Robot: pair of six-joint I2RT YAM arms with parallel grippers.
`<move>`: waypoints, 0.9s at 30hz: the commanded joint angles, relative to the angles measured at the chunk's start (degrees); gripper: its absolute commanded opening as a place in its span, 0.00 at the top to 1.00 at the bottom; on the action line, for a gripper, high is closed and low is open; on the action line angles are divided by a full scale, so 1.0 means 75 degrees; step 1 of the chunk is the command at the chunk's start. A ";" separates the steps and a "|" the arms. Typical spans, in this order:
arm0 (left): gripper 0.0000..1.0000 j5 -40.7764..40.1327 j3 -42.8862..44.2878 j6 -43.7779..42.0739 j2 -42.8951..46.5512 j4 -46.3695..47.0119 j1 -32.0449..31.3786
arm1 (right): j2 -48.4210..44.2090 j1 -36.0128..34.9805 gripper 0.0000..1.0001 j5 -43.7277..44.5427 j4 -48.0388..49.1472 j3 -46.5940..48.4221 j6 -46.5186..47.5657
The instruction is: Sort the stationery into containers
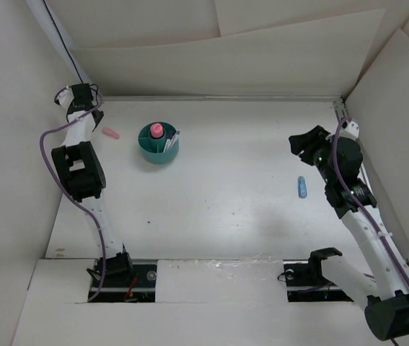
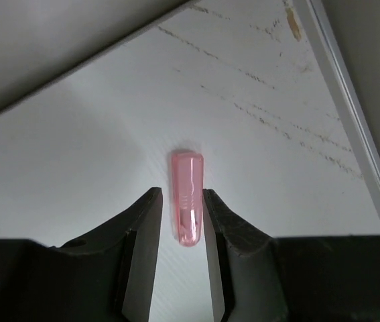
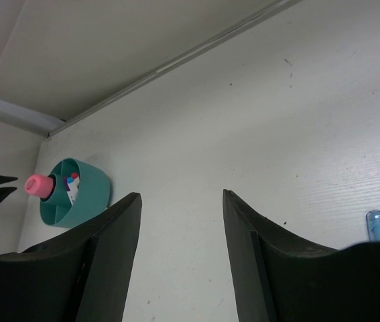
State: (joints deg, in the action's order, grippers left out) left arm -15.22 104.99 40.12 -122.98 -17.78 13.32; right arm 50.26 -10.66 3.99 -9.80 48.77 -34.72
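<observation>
Left jaws narrowly parted; right jaws wide apart.

The left gripper [image 2: 181, 201] hangs over the white table [image 2: 69, 174], its black fingers [image 2: 144, 231] parted a little. A pink see-through stub [image 2: 187, 178] lies flat below the tips, its rounded end pointing back towards the gripper. Both fingers stand clear above it. Ahead rises a pale wall [image 2: 55, 40].
</observation>
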 commanded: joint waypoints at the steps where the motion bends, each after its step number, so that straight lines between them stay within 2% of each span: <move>1: 0.73 0.1067 0.1151 0.0147 -0.0755 -0.1189 0.0144 | -0.0127 -0.0091 0.42 -0.0098 0.0393 0.0012 0.0129; 3: 0.73 0.1606 0.1586 0.0147 -0.1039 -0.1192 0.0262 | -0.0057 -0.0091 0.42 -0.0169 0.0393 0.0012 0.0129; 8: 0.71 0.2193 0.1587 0.0217 -0.1368 -0.0841 0.0496 | 0.0095 -0.0161 0.42 -0.0239 0.0393 0.0012 0.0129; 12: 0.64 0.2264 0.1751 0.0217 -0.1672 -0.0840 0.0568 | 0.0166 -0.0243 0.42 -0.0239 0.0393 0.0012 0.0129; 16: 0.64 0.2475 0.1751 0.0217 -0.1755 -0.0759 0.0638 | 0.0247 -0.0395 0.42 -0.0169 0.0393 0.0083 0.0129; 18: 0.54 0.2545 0.1822 0.0217 -0.1825 -0.0689 0.0638 | 0.0248 -0.0477 0.42 -0.0169 0.0393 0.0083 0.0129; 19: 0.52 0.2627 0.1822 0.0217 -0.1826 -0.0688 0.0638 | 0.0329 -0.0478 0.42 -0.0099 0.0393 0.0083 0.0129; 23: 0.52 0.2698 0.2581 0.0217 -0.2247 -0.1015 0.0638 | 0.0412 -0.0688 0.42 0.0065 0.0393 0.0153 0.0200; 27: 0.51 0.2535 0.2817 0.0147 -0.2435 -0.1098 0.0638 | 0.0482 -0.0840 0.42 0.0229 0.0393 0.0153 0.0200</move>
State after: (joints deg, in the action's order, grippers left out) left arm 4.01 123.15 41.45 -141.23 -24.45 17.85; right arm 53.95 -15.92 3.84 -9.80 48.75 -34.22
